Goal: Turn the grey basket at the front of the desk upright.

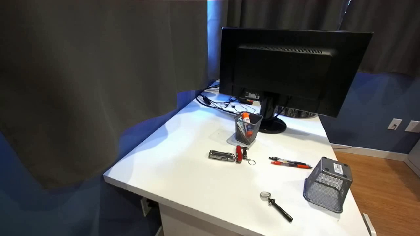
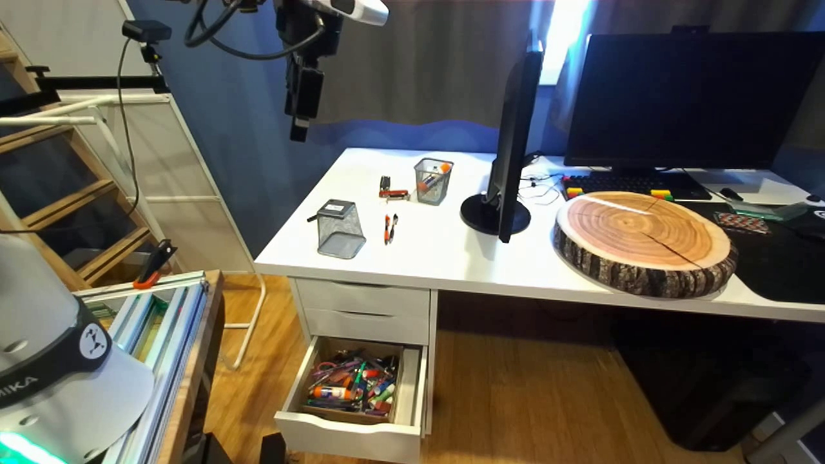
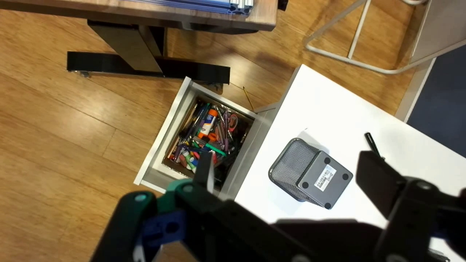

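While the grey basket [image 1: 329, 184] stands inverted, pens [image 1: 292, 165] lie nearby.

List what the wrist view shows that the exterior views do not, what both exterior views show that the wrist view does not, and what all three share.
Only the wrist view shows that the claw is open, plus a thin yellow pencil on the floor, which I cannot make out elsewhere.
Only the exterior views, both of them, show the black monitor, the upright mesh cup and two pens.
All three share the desk and the grey basket, base up on it.
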